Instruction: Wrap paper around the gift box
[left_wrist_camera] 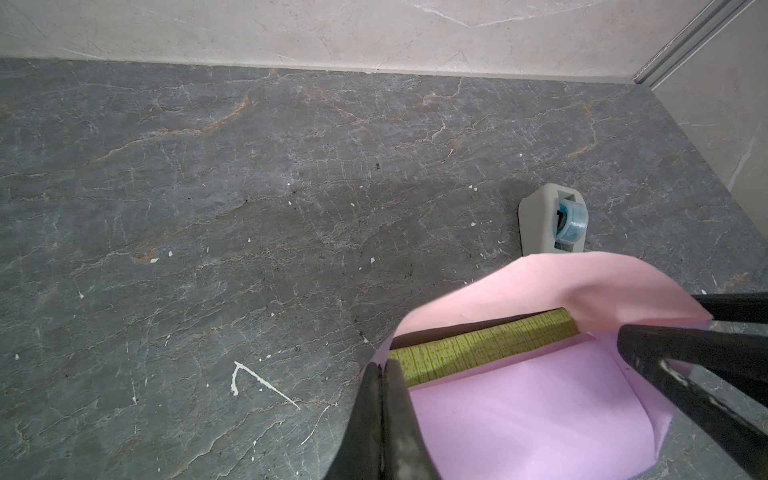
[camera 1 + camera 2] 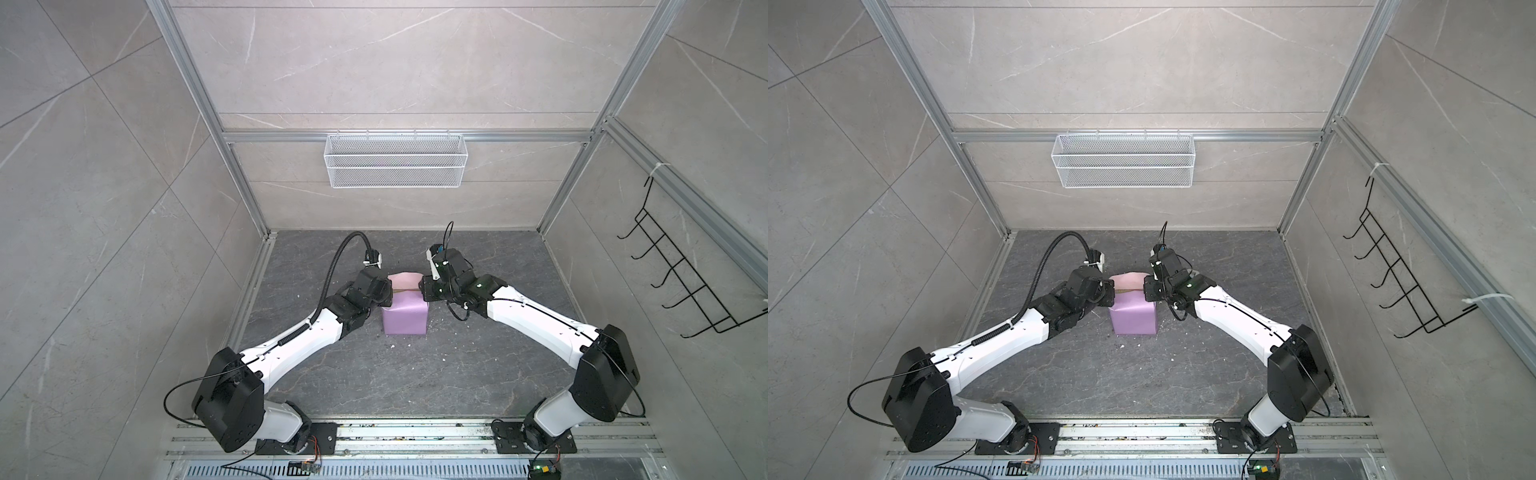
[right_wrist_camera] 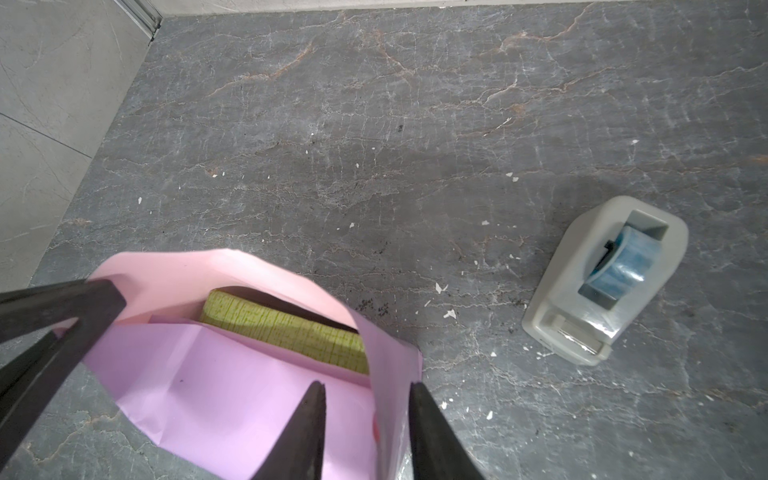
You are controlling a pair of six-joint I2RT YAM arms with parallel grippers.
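Observation:
The paper (image 2: 405, 318) (image 2: 1133, 318) lies folded over the gift box in the middle of the dark table, lilac face up. Its far flap stands up and shows the pink face (image 1: 590, 286). Of the olive-green ribbed gift box (image 1: 486, 343) (image 3: 286, 328) only a strip shows between the flaps. My left gripper (image 1: 382, 365) is shut, pinching the paper's left edge at its tips. On the opposite side my right gripper (image 3: 366, 384) is open, and the paper's raised side flap stands between its fingers without being pinched. In both top views the wrists hide the jaws.
A grey tape dispenser (image 3: 582, 299) (image 1: 536, 220) with a blue roll stands on the table beyond the box, on the right arm's side. A white wire basket (image 2: 395, 166) hangs on the back wall. A black wire rack (image 2: 681, 282) hangs on the right wall. Small white scraps dot the table.

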